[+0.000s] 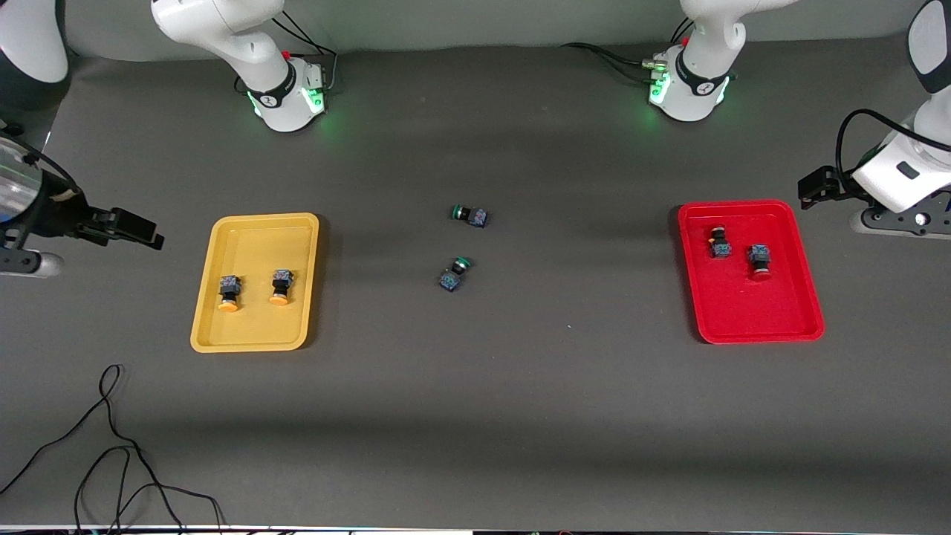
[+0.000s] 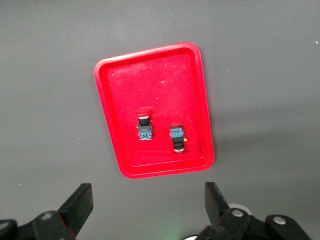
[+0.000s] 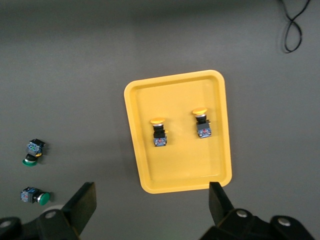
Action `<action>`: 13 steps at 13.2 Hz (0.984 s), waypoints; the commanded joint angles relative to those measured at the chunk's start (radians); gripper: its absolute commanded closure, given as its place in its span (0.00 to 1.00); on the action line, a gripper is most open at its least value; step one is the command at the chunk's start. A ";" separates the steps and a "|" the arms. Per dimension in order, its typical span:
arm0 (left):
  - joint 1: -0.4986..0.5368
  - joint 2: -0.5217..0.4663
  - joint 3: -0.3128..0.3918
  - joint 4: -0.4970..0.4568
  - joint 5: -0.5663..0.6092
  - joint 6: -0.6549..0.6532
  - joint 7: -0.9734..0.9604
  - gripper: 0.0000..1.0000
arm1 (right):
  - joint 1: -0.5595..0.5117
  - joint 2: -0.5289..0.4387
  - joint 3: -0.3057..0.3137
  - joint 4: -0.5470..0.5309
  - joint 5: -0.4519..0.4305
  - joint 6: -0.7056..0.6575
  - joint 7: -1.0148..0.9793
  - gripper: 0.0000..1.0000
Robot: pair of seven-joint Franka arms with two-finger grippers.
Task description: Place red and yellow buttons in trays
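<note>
Risk now seems slight: a careless pass could nudge the green-capped switches (image 1: pixel 462 244) lying mid-counter. Left tool (image 2: pixel 146 200) and right tool (image 3: pixel 152 200) hang spread wide, holding nothing. Yellow buttons (image 1: pixel 254 290) lie in the yellow tray (image 1: pixel 223 338), red buttons (image 1: pixel 739 251) in the red tray (image 1: pixel 765 327).

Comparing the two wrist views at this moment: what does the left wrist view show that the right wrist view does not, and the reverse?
Only the left wrist view shows the red tray with two red buttons lying in it. Only the right wrist view shows the yellow tray holding two yellow buttons, two green buttons on the bare table, and a cable loop. Both show the dark table and their own open gripper, left gripper and right gripper, holding nothing.
</note>
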 commanded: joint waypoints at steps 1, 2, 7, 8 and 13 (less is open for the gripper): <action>0.006 0.009 -0.008 0.021 -0.013 -0.027 0.015 0.00 | -0.191 -0.057 0.192 -0.039 -0.034 -0.006 0.024 0.00; 0.006 0.009 -0.008 0.021 -0.013 -0.028 0.017 0.00 | -0.233 -0.058 0.225 -0.037 -0.034 -0.006 0.020 0.00; 0.012 0.009 -0.008 0.016 -0.013 -0.042 0.015 0.00 | -0.243 -0.060 0.225 -0.007 -0.034 -0.038 0.005 0.00; 0.012 0.009 -0.008 0.016 -0.013 -0.042 0.015 0.00 | -0.243 -0.058 0.220 -0.002 -0.034 -0.039 -0.021 0.00; 0.009 0.009 -0.008 0.016 -0.013 -0.045 0.015 0.00 | -0.241 -0.065 0.203 0.003 -0.061 -0.039 -0.139 0.00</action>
